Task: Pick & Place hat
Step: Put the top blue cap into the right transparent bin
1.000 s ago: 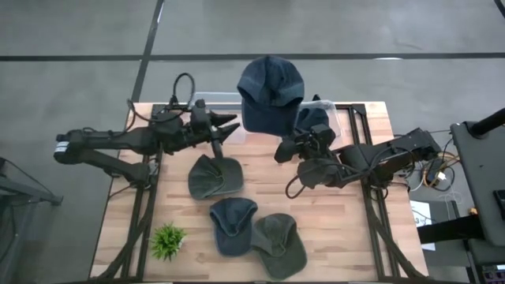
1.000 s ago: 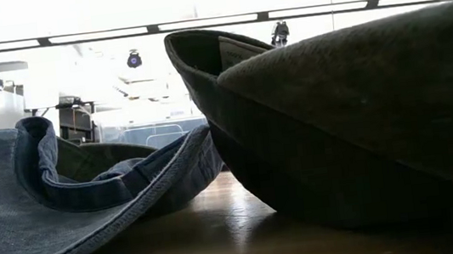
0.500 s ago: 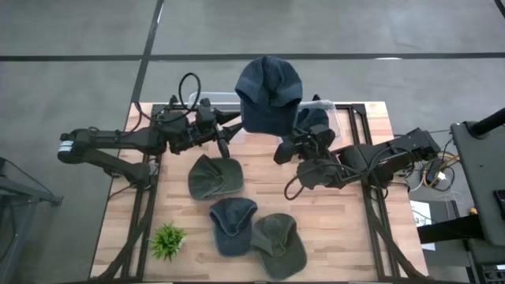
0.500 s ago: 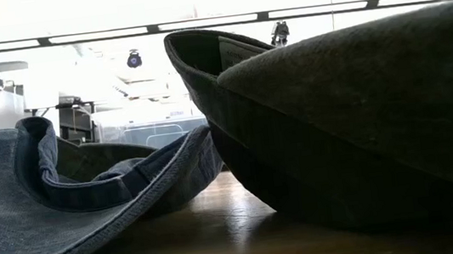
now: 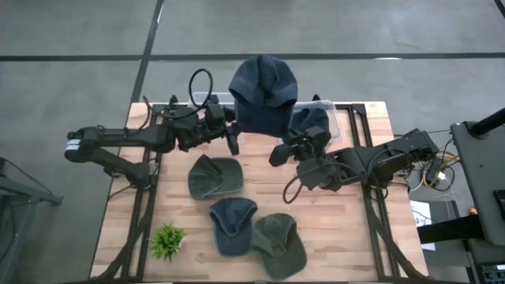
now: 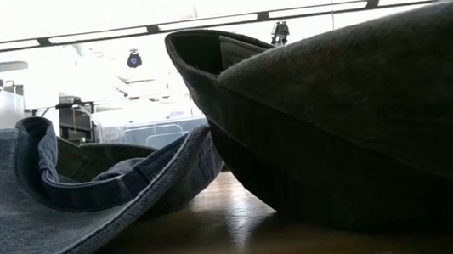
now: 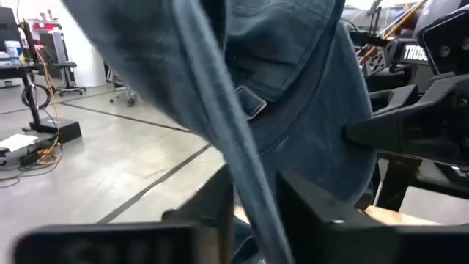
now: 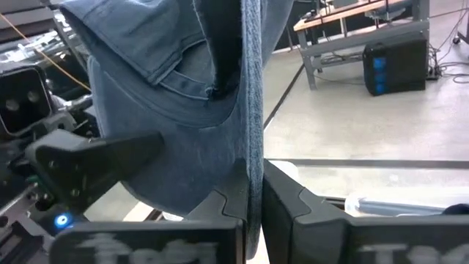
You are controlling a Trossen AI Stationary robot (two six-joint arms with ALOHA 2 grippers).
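Note:
A blue denim hat (image 5: 263, 88) hangs lifted over the table's far edge, above a clear bin (image 5: 335, 110) that holds another blue hat (image 5: 310, 118). My left gripper (image 5: 232, 140) is at the lifted hat's lower left edge and my right gripper (image 5: 278, 150) at its lower right; only the right one is shut on it. In the left wrist view the hat (image 7: 293, 88) fills the picture, as the hat (image 8: 183, 110) does in the right wrist view. Three more hats lie on the table: olive (image 5: 213, 175), blue (image 5: 233, 223), olive (image 5: 278, 243). My left gripper (image 7: 256, 220) has the hat's lower edge (image 7: 249, 192) between its two fingers, coming level from the table's left. The cloth runs up from the fingers, and the hat is lifted clear. My right gripper (image 8: 254, 213) pinches a thin edge of the hat (image 8: 253, 172) between its two fingers, coming from the table's right and slanting upward. The hat stands above the fingers, clear of the table.
A small green plant (image 5: 167, 241) stands at the near left corner. In the low view the near olive hat (image 6: 364, 128) and the blue hat (image 6: 47, 207) block most of the table. Bare wood lies at the table's left and right sides.
My left gripper has moved toward the table's right, up to the lifted hat, and is closing on its lower left edge. The hat has shifted a little toward the left and turned slightly. The right gripper has kept its hold.

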